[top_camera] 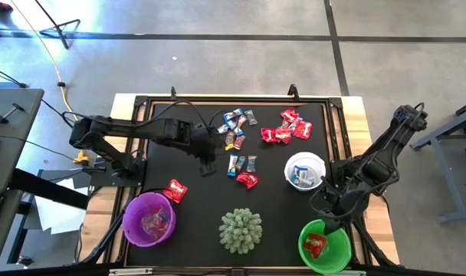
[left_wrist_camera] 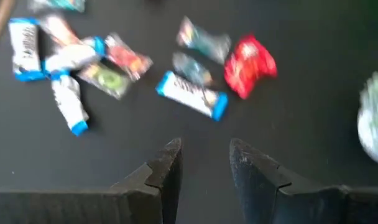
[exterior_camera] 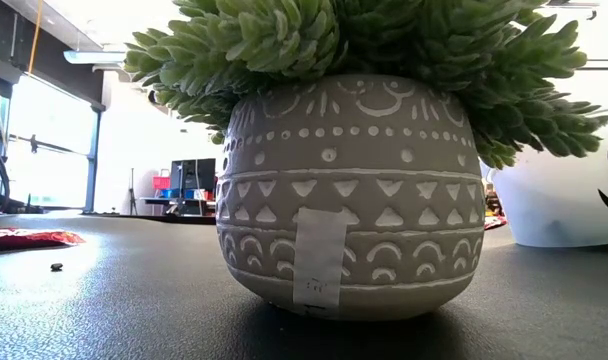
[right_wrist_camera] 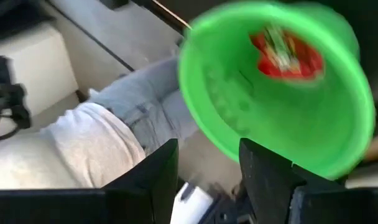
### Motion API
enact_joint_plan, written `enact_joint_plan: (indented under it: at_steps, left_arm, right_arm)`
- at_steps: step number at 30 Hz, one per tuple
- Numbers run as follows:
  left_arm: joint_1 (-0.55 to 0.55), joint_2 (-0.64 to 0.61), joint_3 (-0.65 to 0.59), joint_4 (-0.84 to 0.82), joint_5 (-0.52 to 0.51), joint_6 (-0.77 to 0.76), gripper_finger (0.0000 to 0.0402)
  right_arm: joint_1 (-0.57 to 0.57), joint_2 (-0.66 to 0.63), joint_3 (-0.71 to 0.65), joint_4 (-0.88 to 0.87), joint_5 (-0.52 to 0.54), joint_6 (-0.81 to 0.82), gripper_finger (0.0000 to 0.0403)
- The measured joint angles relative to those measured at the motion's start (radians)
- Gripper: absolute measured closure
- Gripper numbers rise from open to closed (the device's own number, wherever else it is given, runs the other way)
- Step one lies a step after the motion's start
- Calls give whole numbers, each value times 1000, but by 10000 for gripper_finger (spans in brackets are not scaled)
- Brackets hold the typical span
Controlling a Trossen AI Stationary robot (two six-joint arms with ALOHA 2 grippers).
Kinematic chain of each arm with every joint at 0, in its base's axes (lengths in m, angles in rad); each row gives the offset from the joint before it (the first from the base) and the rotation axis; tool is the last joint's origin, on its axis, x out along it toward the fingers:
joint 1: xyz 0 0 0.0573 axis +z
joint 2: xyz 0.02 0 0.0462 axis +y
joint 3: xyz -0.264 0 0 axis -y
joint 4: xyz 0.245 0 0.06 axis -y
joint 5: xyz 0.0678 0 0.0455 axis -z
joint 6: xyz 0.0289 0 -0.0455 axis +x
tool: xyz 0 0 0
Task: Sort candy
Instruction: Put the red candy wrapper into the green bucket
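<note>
Both hands apart, empty: right hand (right_wrist_camera: 204, 163) over green bowl (top_camera: 325, 247); spiky plant (top_camera: 241, 230) beside.

A grey concrete floor (top_camera: 218, 61) crossed by dark seams surrounds the table (top_camera: 356, 107). Bright windows (exterior_camera: 44, 150) light the room; a distant shelf (exterior_camera: 189, 180) holds red and blue boxes.

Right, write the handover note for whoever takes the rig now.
Left end effector: open, empty, over the mat beside the middle candy cluster.
Right end effector: open, empty, above the green bowl.
Done: one red candy in the green bowl; some pieces in the white bowl and the purple bowl.
Left: loose clusters at the mat's far side, the reds, and one red by the purple bowl.
</note>
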Motion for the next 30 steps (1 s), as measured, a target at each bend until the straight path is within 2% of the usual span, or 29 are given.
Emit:
enact_joint_plan:
  at_steps: [5, 9, 15, 20, 30]
  left_arm:
    - [-35, 6, -5, -132, 113, 62, 284]
    - [-76, 6, -78, -178, 156, -4, 284]
    - [-165, 6, -250, -177, 158, -152, 284]
    - [-216, 6, -359, -165, 153, -240, 284]
    - [-225, 6, -517, 18, 155, -376, 284]
  right_arm:
    - [-64, -11, 0, -15, 105, -156, 251]
    - [-116, -11, 0, -94, 119, -262, 254]
    - [-165, -11, 0, -189, 118, -353, 254]
    - [-191, -11, 0, -188, 114, -418, 254]
    - [-224, -11, 0, -188, 84, -481, 254]
